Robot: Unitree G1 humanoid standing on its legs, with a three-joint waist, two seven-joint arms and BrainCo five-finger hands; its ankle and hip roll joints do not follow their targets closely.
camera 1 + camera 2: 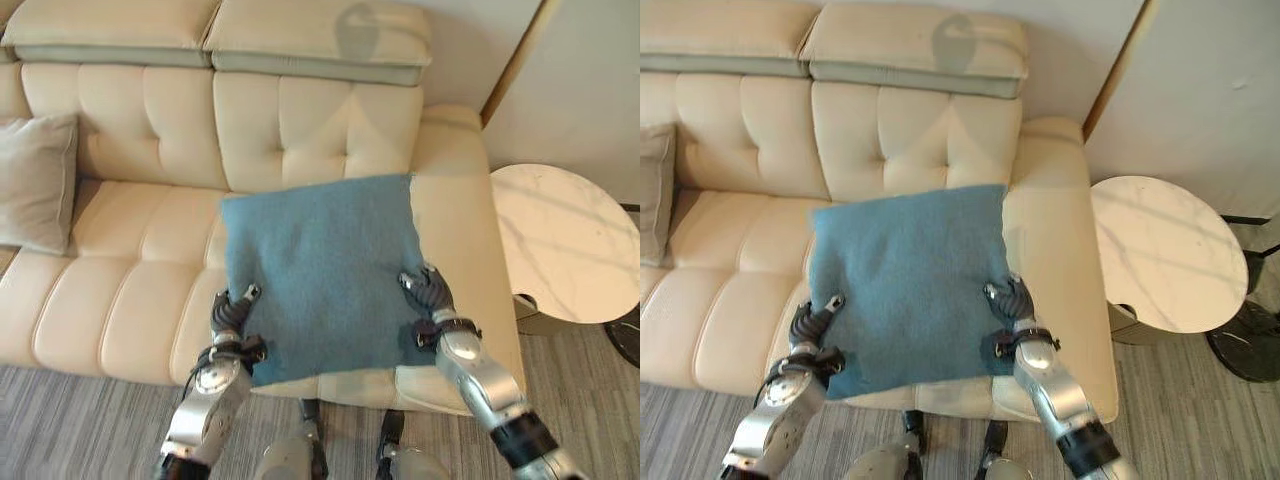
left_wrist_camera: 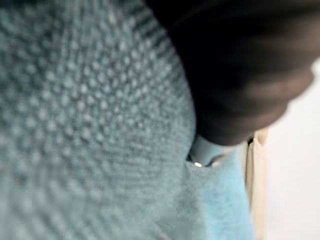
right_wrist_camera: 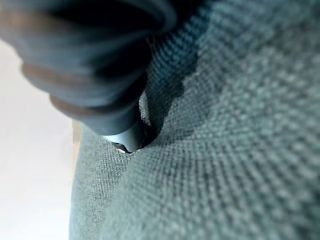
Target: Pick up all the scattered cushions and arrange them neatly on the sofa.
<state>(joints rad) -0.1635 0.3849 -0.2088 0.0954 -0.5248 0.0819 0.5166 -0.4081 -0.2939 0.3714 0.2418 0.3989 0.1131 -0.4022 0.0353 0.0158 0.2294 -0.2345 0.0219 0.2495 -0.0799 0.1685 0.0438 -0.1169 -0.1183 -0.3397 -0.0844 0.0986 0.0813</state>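
Blue cushion is being held up above the cream sofa, over the seat nearest the sofa's right armrest, with its far edge reaching toward the tufted backrest and its near edge just short of the seat's front edge. Both hands are gripping it from opposite sides. The left hand is sitting at the middle of the cushion's left edge, fingers curling over the top of the fabric and pinching it. The right hand is sitting at the cushion's right edge, a little farther from the front edge than the left, fingers likewise curling onto the blue fabric. In both wrist views the knitted blue weave is pressing right up against each dark ribbed cover. A grey cushion is leaning against the backrest at the sofa's left end, well apart from the blue one. A round white marble side table is standing just beside the right armrest
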